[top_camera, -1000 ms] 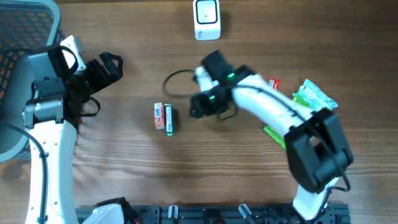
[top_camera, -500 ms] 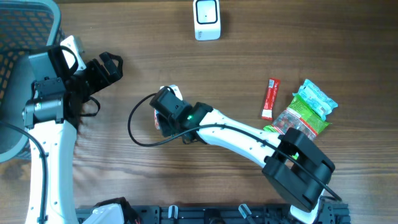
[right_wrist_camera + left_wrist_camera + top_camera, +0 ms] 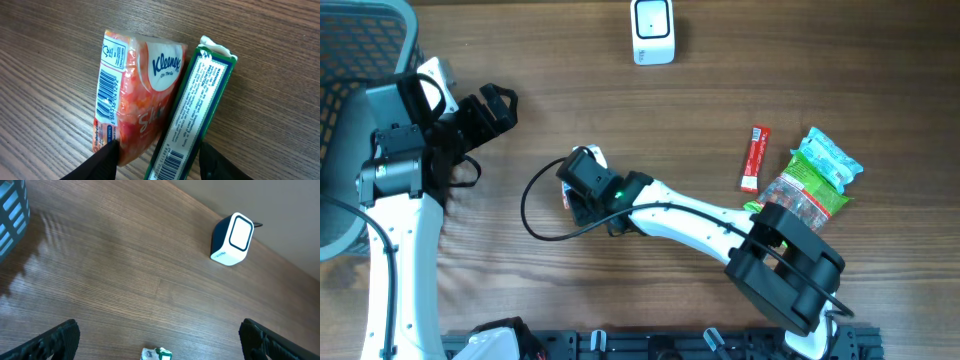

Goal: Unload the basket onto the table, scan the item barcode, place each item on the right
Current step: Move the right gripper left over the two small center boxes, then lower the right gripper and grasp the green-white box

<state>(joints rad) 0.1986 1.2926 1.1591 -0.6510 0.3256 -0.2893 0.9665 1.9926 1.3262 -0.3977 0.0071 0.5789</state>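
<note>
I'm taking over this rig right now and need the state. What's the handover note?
Left gripper: open, empty, off to the left.
Right gripper: fingers apart, low over the Kleenex pack and green box, which lie side by side; nothing lifted.
Scanner: at the far edge, apart from both.
Done: reach to the items.
To do: grasp one, show its barcode to the scanner.
</note>
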